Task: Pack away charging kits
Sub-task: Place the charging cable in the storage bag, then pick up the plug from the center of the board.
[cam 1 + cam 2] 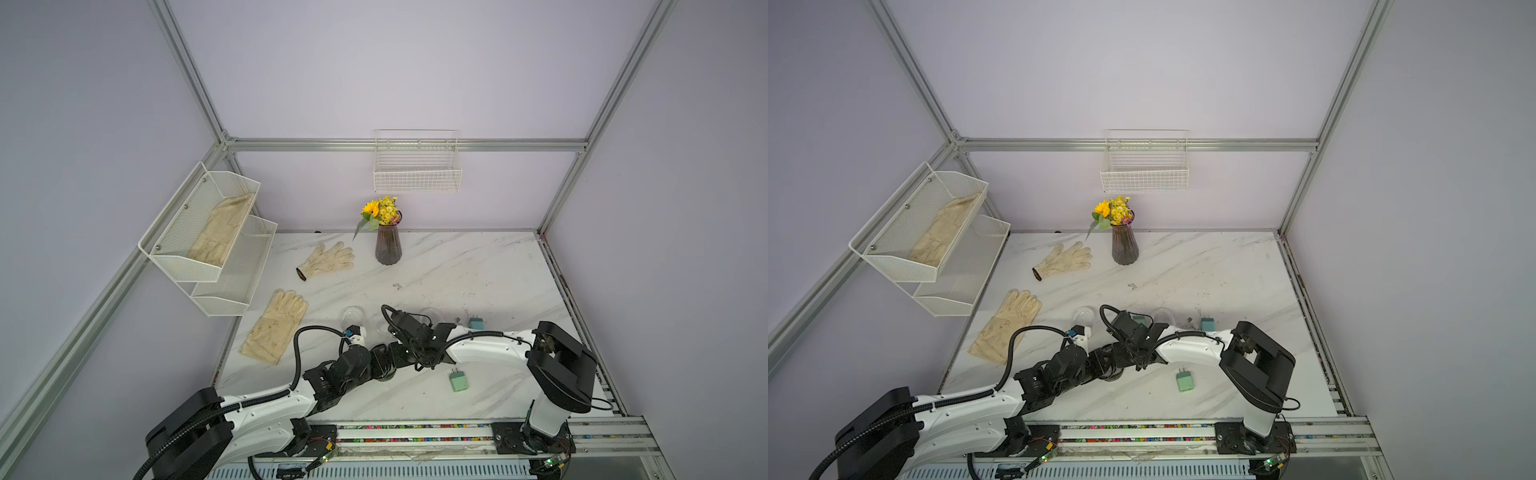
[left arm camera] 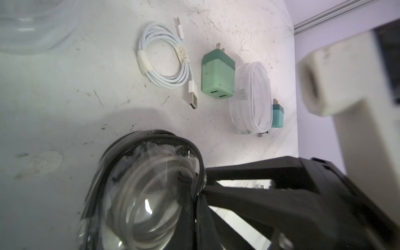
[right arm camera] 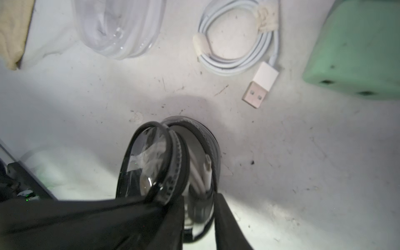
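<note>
lilac walls and aluminium framing close in the white marble-look tabletop (image 1: 478,270) i am working over. both arms meet at its near middle, over the black-rimmed clear oval case (image 2: 147,184). the case stands on edge with its two halves gaping and a packed white cable (image 3: 198,173) inside. my left gripper (image 2: 202,192) has its jaws pressed together on the case's black rim. my right gripper (image 3: 199,201) has its jaws parted either side of one half of the case; whether they press on it i cannot tell.

just beyond the case lies a loose coiled white cable (image 3: 236,43) bound with two ties. a mint-green square plug charger (image 2: 217,73) sits just beside its usb plug. next come an empty clear oval case and a light blue plug charger (image 2: 277,115) just beside it. a second mint-green plug charger (image 1: 458,381) lies apart toward the front edge. another clear oval case (image 1: 353,318) sits near a cream work glove (image 1: 274,328).
</note>
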You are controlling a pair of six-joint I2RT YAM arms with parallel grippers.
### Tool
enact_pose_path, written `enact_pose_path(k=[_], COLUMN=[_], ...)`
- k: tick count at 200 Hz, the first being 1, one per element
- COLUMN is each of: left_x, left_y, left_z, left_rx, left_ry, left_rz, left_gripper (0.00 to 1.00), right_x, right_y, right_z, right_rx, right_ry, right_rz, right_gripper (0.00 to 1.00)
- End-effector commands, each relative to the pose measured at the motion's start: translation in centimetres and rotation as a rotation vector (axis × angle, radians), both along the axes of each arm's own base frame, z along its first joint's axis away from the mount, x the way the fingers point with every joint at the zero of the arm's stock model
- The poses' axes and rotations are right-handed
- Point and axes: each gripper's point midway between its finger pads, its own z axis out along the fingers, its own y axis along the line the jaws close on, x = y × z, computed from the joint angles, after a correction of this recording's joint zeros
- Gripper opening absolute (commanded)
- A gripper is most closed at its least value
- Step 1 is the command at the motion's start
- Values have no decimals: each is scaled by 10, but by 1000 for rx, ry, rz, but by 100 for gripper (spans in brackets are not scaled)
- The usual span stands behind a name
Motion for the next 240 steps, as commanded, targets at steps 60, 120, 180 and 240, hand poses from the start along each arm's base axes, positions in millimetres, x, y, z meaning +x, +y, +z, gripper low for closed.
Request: enact_pose_path(k=[60,120,180,240], left_x=[11,11,12,12], left_y=[-21,-23,-33,-37], left_z=[27,31,42,42], left_rx=[-43,-32,-19,-17], left_ry=[-54,-62,-71,-49], left_rz=[-44,-87,-150,-167], left_gripper=[0,0,0,0], right_x=[-7,-35,-50,-60], right_y=[-69,-145,-163,-180], right_z=[29,11,-2,-15], right_rx=[-91,-240,-265,-306], right_ry=[10,74,104,129], right_rz=[-177,-372,-388,-406], right_gripper=[47,79,78,76])
